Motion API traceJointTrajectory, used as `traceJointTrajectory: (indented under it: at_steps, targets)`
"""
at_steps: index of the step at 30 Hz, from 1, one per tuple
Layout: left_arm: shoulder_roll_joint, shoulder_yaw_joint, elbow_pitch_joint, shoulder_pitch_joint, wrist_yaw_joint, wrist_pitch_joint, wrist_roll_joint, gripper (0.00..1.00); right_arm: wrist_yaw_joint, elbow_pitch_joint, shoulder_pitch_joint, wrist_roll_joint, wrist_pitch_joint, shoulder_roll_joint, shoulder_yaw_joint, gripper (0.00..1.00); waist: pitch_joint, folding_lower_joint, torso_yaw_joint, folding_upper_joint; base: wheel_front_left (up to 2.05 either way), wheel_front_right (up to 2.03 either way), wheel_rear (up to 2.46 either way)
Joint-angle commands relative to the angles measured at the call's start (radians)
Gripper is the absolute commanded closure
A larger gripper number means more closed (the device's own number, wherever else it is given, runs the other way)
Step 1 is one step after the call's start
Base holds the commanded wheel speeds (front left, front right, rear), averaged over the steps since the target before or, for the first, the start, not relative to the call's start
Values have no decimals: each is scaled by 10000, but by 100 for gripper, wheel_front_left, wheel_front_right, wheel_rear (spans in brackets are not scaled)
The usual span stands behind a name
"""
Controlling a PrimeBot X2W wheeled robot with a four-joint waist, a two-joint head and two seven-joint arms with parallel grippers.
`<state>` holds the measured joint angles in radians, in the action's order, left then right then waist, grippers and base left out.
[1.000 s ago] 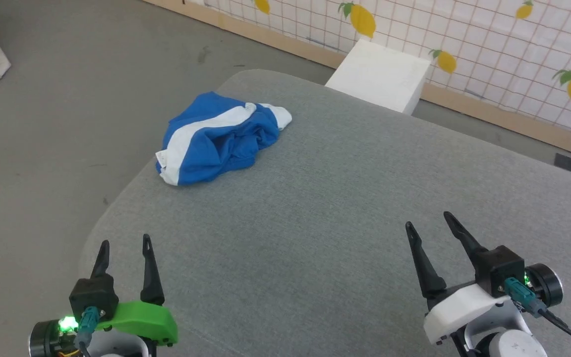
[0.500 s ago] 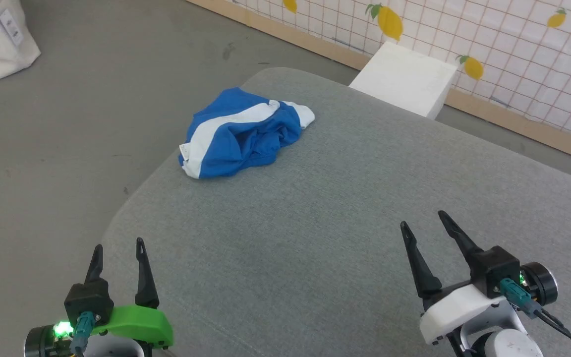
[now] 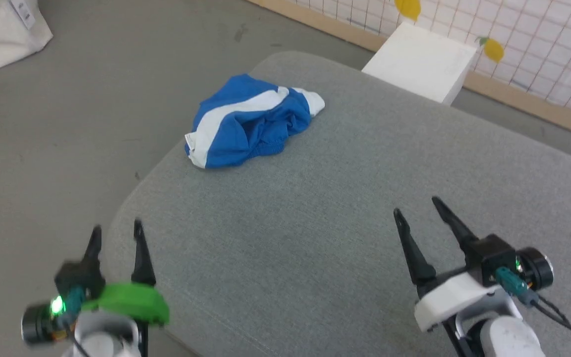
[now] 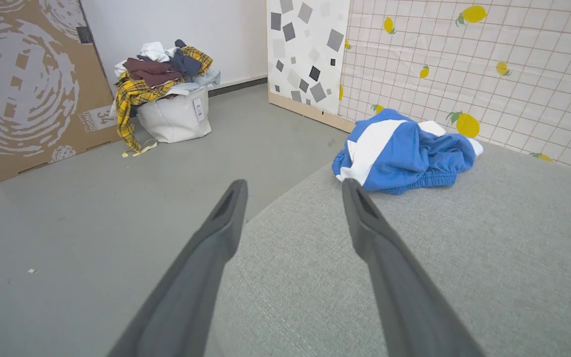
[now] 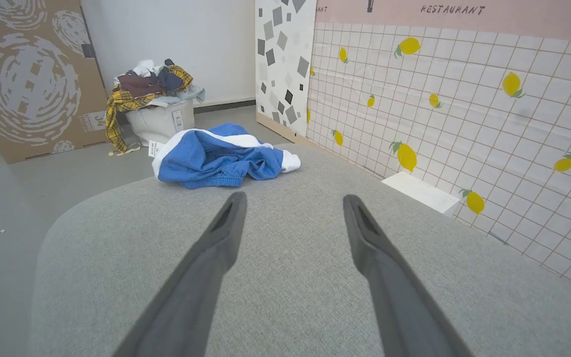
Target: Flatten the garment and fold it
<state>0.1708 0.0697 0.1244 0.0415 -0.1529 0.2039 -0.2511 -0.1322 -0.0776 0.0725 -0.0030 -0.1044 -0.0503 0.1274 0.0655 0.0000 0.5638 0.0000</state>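
The garment [image 3: 251, 124] is a crumpled heap of royal-blue shorts with a broad white stripe, lying near the far left corner of the grey padded table [image 3: 345, 213]. It also appears in the left wrist view as the garment [image 4: 404, 153] and in the right wrist view as the garment [image 5: 216, 156]. My left gripper [image 3: 116, 232] hovers open over the table's near left edge, well short of the shorts. My right gripper [image 3: 417, 207] stands open over the near right part of the table. Nothing is between either pair of fingers.
A white box [image 3: 422, 62] stands on the floor behind the table, against a lemon-patterned tiled wall [image 5: 464, 109]. A white laundry bag [image 4: 174, 116] heaped with clothes sits on the grey floor beyond the left edge, beside a large cardboard panel [image 4: 23, 84].
The head camera has turned, so the whole scene has shifted right and slightly up in view. The shorts lie unchanged on the table. Both grippers stay open in about the same places.
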Motion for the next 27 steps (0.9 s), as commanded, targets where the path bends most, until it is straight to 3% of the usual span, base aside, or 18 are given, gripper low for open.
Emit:
traceJointTrajectory:
  at_steps: [1, 8, 15, 20, 27]
  targets:
    - [133, 37, 87, 627, 166, -170, -163, 0, 15, 101, 235, -104, 31, 1, -14, 0, 584, 0, -338, 0, 0, 0, 0]
    - [644, -185, 1318, 3352, 978, -1525, -991, 0, 15, 462, 987, -484, 282, 1, 188, 0, 2273, 0, -1299, 0, 0, 0, 0]
    - [1399, -852, 2624, 5299, 1427, -2930, -1974, 0, 15, 572, 1766, -720, 330, 0, 470, 0, 3902, 0, -2489, 0, 0, 0, 0]
    - [1927, -1707, 3205, 6160, 1331, -3973, -2899, 0, 15, 701, 2236, -808, 320, -58, 729, 0, 5056, 0, -3364, 0, 0, 0, 0]
    - [2316, -2423, 3662, 6734, 910, -5280, -3767, 0, 15, 828, 2592, -735, 306, -216, 979, 0, 6264, 0, -4012, 0, 0, 0, 0]
